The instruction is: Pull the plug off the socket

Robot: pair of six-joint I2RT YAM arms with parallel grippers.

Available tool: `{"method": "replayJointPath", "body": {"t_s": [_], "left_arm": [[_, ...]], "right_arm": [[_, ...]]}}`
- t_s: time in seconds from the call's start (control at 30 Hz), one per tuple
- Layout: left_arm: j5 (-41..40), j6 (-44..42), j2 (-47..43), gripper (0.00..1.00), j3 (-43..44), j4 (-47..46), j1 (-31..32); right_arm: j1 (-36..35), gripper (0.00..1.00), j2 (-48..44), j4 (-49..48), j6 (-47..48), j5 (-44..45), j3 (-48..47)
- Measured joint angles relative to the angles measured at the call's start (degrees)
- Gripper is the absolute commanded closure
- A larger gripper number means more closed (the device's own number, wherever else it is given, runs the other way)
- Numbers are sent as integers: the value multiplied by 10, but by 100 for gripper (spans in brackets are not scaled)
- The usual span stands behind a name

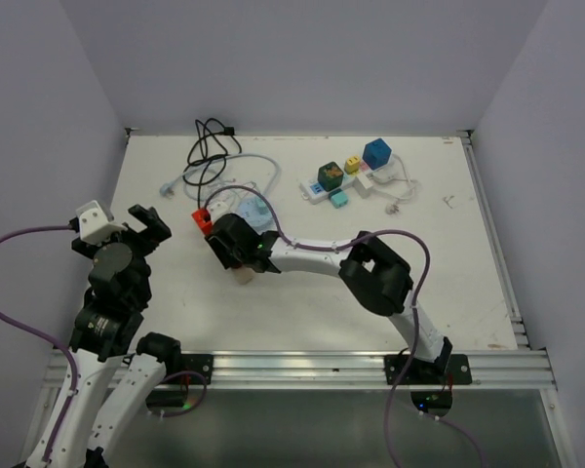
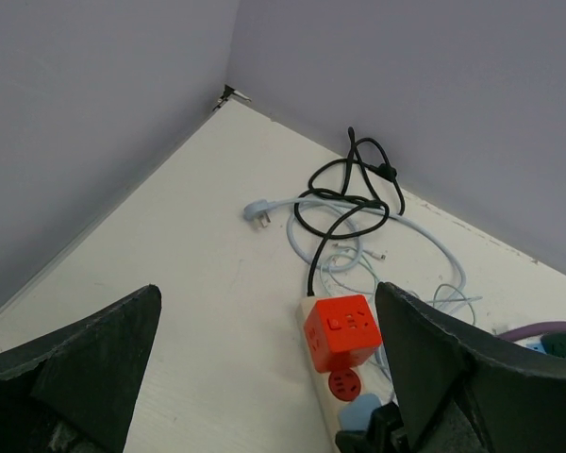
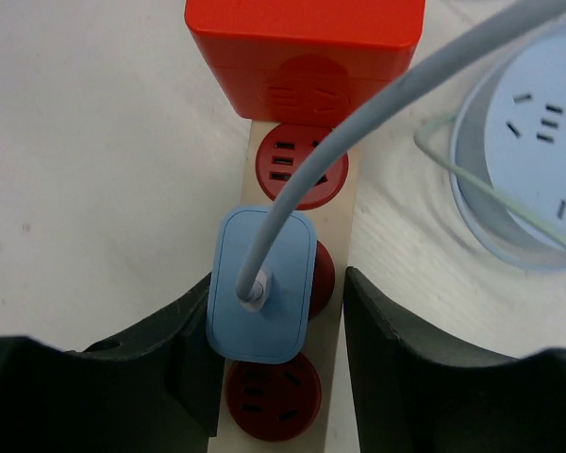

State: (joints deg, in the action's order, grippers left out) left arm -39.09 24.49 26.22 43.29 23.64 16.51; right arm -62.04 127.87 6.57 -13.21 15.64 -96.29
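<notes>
Plain pale lilac-grey walls (image 1: 302,58) closing in on three sides, white desk (image 1: 448,263) with a few faint scuffs, thin metal trim (image 1: 495,244) down its right edge, aluminium rail (image 1: 312,366) across the near edge, soft even light, weak shadows

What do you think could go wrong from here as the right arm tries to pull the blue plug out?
Nothing holds the power strip down, and the left gripper hangs open away from it, so a pull may lift the whole strip. The right gripper straddles the blue plug, but one finger seems clear of it, so the grip might slip.
</notes>
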Motion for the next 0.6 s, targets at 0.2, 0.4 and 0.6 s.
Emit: {"method": "replayJointPath", "body": {"t_s": [0.2,0.4,0.6], "left_arm": [[3,0,9,0,0,0,0],[31,2,22,0,0,0,0],[122,20,36,2,-21,-9,0]], "right_arm": [[0,100,-113,16,12,-19,121],[-2,100,-243,9,13,-47,270],[-2,97,-356,-2,10,-64,412]]}}
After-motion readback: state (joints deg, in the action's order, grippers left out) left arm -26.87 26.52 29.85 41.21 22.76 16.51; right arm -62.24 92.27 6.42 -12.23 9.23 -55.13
